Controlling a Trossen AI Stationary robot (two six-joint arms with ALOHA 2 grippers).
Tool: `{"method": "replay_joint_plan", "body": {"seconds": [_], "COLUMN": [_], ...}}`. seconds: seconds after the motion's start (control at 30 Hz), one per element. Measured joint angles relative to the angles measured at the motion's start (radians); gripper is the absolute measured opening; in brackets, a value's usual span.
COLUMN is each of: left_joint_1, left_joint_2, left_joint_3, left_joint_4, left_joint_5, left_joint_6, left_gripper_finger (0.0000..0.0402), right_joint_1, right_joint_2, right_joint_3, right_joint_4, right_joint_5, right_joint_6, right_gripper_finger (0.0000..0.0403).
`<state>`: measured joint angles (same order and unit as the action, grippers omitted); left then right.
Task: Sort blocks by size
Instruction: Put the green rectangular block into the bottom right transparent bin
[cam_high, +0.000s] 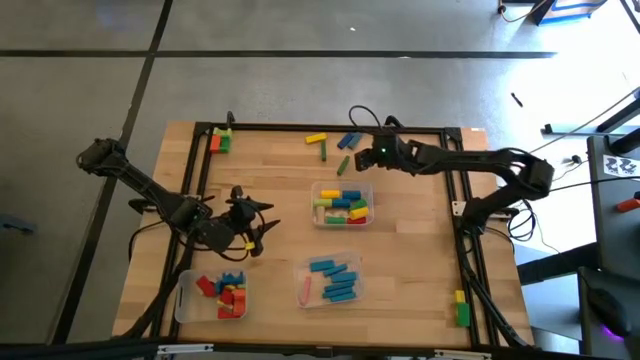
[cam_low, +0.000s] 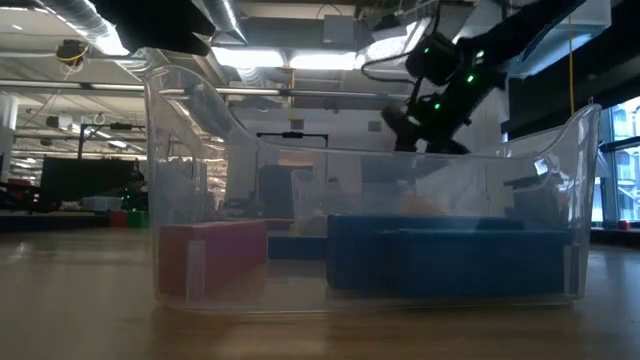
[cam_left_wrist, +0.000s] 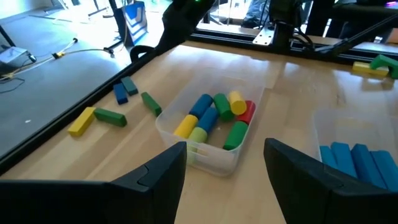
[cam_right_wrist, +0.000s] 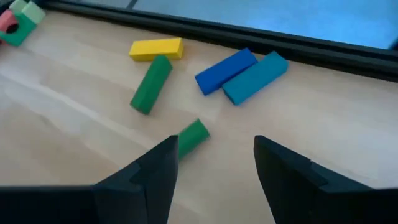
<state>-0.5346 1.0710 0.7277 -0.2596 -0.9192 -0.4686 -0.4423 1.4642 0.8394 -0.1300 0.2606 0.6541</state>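
Several loose blocks lie flat on the table's far middle: a yellow bar (cam_right_wrist: 156, 48), a green bar (cam_right_wrist: 151, 84), two blue bars (cam_right_wrist: 225, 70) and a short green block (cam_right_wrist: 193, 135). My right gripper (cam_high: 362, 158) hovers open over them, and the short green block shows just beside one fingertip (cam_right_wrist: 163, 155). My left gripper (cam_high: 258, 228) is open above the table's left middle and looks toward the middle tray (cam_left_wrist: 205, 160), which holds yellow, blue, green and red round blocks. Nothing sits between either pair of fingers.
A near tray (cam_high: 352, 296) holds blue bars and a pink one. A near-left tray (cam_high: 183, 300) holds red, blue and yellow blocks. Red and green blocks (cam_high: 220, 141) sit at the far left corner. A yellow and a green block (cam_high: 461, 306) lie near right. A black frame (cam_high: 330, 127) rims the table.
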Motion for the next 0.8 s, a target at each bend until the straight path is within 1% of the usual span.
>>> {"method": "replay_joint_plan", "body": {"seconds": [0.07, 0.17, 0.2, 0.27, 0.4, 0.6, 0.8], "left_joint_1": [0.0, 0.001, 0.001, 0.001, 0.001, 0.001, 0.002], "left_joint_2": [0.0, 0.0, 0.0, 0.0, 0.0, 0.0, 0.0], "left_joint_3": [0.0, 0.0, 0.0, 0.0, 0.0, 0.0, 0.0], "left_joint_4": [0.0, 0.009, 0.011, 0.01, 0.011, 0.009, 0.009], "left_joint_5": [0.0, 0.0, 0.0, 0.0, 0.0, 0.0, 0.0], "left_joint_6": [0.008, 0.031, 0.031, 0.028, 0.033, 0.032, 0.039], "left_gripper_finger": [0.021, 0.021, 0.021, 0.021, 0.021, 0.021, 0.021], "right_joint_1": [-0.016, -0.045, -0.052, -0.053, -0.049, -0.031, -0.013], "right_joint_2": [0.052, 0.136, 0.164, 0.212, 0.29, 0.389, 0.453], "right_joint_3": [0.0, 0.0, 0.006, 0.028, 0.103, 0.193, 0.217], "right_joint_4": [0.071, 0.175, 0.198, 0.215, 0.188, 0.05, 0.074], "right_joint_5": [-0.011, -0.086, -0.115, -0.13, -0.157, -0.166, -0.138], "right_joint_6": [0.005, 0.029, 0.033, 0.036, 0.01, 0.026, 0.051], "right_gripper_finger": [0.0209, 0.0209, 0.0209, 0.0209, 0.0209, 0.0209, 0.0209]}}
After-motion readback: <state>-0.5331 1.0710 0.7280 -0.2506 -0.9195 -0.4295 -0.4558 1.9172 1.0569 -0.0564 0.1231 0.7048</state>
